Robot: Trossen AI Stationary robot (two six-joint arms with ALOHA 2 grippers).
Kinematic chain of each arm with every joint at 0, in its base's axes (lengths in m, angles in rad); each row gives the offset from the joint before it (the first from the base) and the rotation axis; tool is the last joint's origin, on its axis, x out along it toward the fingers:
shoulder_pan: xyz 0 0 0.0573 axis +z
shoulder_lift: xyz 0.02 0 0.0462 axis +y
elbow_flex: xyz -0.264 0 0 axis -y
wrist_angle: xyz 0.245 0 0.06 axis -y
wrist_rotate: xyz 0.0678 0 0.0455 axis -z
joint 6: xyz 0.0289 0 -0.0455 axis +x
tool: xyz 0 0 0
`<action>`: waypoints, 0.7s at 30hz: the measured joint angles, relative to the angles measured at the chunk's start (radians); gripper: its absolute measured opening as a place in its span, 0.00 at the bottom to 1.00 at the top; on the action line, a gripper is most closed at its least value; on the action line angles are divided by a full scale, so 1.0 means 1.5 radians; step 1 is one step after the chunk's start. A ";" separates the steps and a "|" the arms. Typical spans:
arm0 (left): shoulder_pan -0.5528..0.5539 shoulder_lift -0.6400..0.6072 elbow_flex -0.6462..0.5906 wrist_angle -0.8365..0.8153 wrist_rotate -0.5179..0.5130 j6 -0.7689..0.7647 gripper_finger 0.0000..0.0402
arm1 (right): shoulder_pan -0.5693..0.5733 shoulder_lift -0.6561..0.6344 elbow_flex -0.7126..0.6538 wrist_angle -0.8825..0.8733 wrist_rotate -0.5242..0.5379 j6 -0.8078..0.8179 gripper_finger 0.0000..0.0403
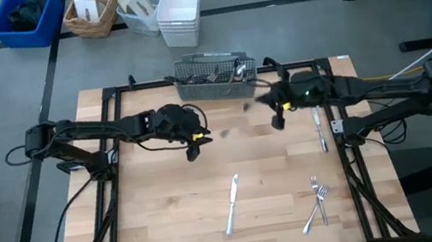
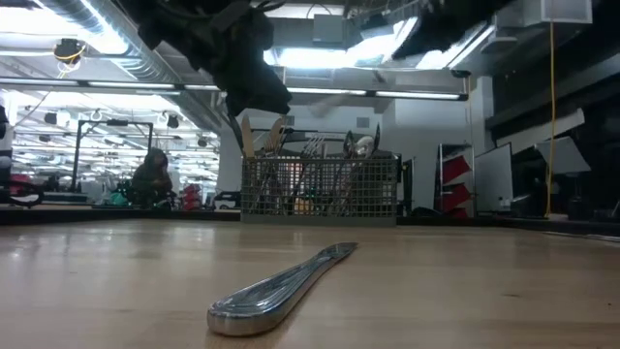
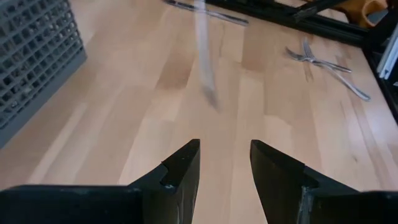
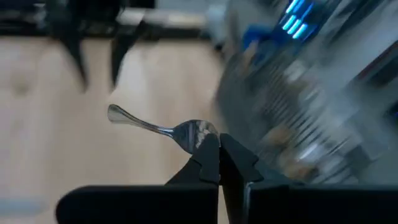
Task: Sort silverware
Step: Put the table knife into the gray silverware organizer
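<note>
The right hand (image 4: 219, 146) pinches a spoon (image 4: 163, 129) by its bowl beside the mesh caddy (image 1: 215, 76). The left hand (image 3: 225, 163), released, hovers over bare counter (image 1: 169, 207); a knife (image 1: 231, 204) and forks (image 1: 319, 202) lie nearer the front.

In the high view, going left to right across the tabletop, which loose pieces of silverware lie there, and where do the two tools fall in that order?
Left tool → knife lying near the front edge → right tool, shut on a spoon → pair of forks → another piece of silverware lying by the right frame rail.
</note>
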 joint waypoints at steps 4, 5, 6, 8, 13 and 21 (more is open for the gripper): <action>0.009 0.000 0.000 0.000 0.000 0.000 0.33 | 0.000 0.031 0.045 0.084 0.076 -0.157 0.01; 0.010 0.000 0.000 0.000 0.000 0.000 0.33 | 0.000 0.043 0.054 0.109 0.087 -0.200 0.01; 0.013 0.000 0.000 0.001 -0.001 0.000 0.33 | 0.000 0.056 0.062 0.133 0.095 -0.241 0.01; 0.015 0.000 0.000 0.001 -0.001 0.000 0.33 | 0.000 0.085 0.075 0.185 0.120 -0.325 0.01; 0.015 0.000 0.000 0.002 -0.002 0.000 0.33 | -0.011 0.169 0.106 0.282 0.183 -0.534 0.01; 0.013 0.000 0.000 0.001 -0.002 0.000 0.33 | -0.078 0.312 0.181 0.307 0.182 -0.659 0.01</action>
